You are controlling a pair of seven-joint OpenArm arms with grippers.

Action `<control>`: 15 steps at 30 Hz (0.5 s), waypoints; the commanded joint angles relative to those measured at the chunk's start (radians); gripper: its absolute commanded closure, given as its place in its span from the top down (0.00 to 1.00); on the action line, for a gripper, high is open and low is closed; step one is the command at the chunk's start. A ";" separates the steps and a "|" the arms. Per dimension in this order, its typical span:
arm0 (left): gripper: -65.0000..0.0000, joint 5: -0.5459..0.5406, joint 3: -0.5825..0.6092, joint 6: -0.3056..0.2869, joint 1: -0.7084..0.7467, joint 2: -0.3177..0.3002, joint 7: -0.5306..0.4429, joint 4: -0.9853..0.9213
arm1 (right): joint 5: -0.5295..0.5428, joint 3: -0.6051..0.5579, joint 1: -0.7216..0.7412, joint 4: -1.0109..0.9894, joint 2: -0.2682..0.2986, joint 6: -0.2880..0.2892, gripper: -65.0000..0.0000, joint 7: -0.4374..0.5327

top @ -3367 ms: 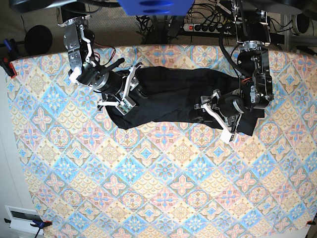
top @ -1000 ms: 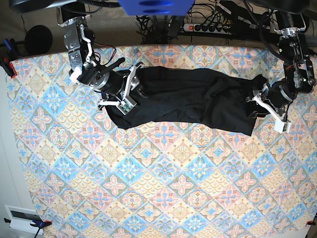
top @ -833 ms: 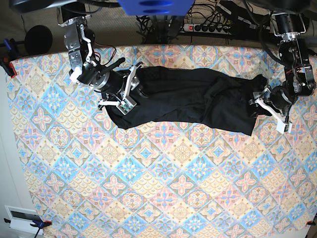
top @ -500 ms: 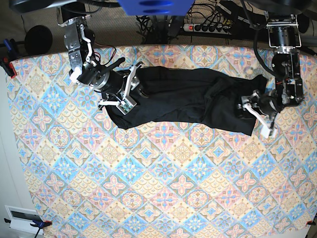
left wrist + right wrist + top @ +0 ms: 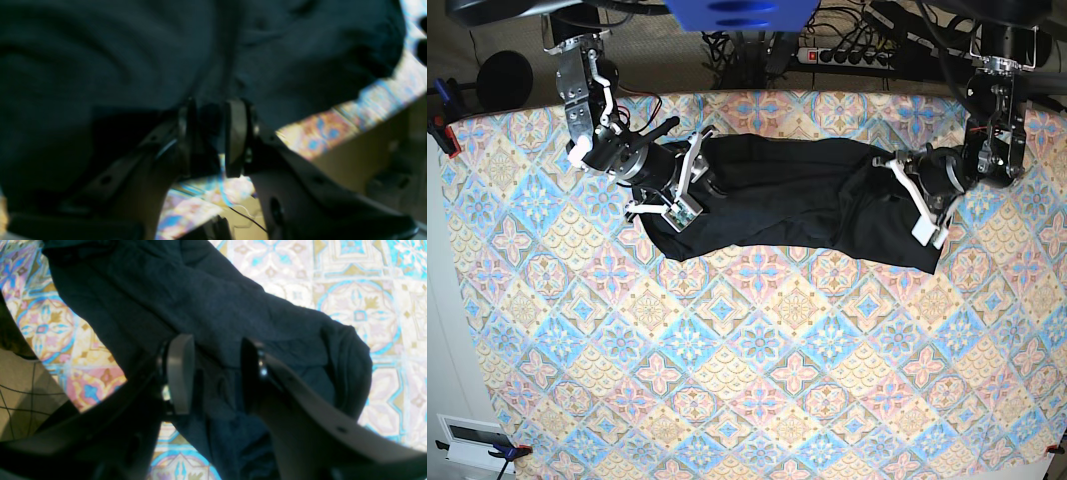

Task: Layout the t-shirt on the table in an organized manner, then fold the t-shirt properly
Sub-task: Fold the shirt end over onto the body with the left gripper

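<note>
Left end effector [image 5: 213, 136] pinching t-shirt [image 5: 797, 205] fold; right end effector [image 5: 213, 373] spread over fabric.

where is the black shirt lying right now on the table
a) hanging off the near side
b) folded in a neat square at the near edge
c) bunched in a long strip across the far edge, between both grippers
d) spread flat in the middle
c: in the base view the t-shirt stretches as a rumpled band along the table's far side, with the right gripper at one end and the left gripper at the other.

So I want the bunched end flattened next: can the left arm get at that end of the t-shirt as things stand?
Probably yes. The left gripper is already on that end of the t-shirt, and nothing lies between them.
</note>
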 commanded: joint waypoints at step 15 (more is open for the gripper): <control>0.23 -0.020 -0.002 0.001 -0.032 0.031 -0.041 0.012 | 0.015 0.008 0.011 0.015 0.003 0.004 0.35 0.021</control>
